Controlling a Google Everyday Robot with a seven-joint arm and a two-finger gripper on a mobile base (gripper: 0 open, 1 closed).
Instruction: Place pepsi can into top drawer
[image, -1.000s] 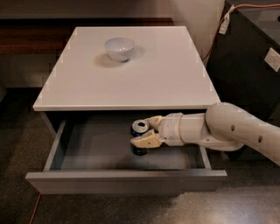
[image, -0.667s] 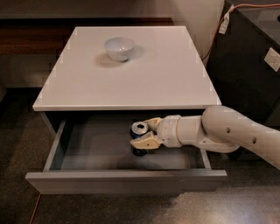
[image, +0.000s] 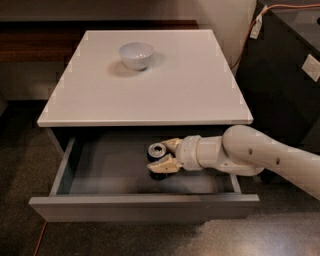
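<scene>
The drawer (image: 145, 207) stands pulled wide open, and the gripper (image: 158, 155) is down inside it, right of the drawer's middle, on an arm (image: 250, 155) reaching in over the drawer's right side. Its two tan fingers (image: 163, 163) are closed on the can (image: 157, 150), one on each side of the upper wall. The can is upright, silver top showing, dark body low against the drawer's grey floor; whether it rests there cannot be told. A can like this is probably light, with thin, smooth walls that dent under a hard squeeze and slip under a loose one, so a side grip high on the body looks like the sensible hold, kept level. In the drawer, nothing but the can and gripper shows. Above the drawer, on the cabinet top (image: 190, 90), sits a white bowl (image: 136, 54), with nothing visible in it.
</scene>
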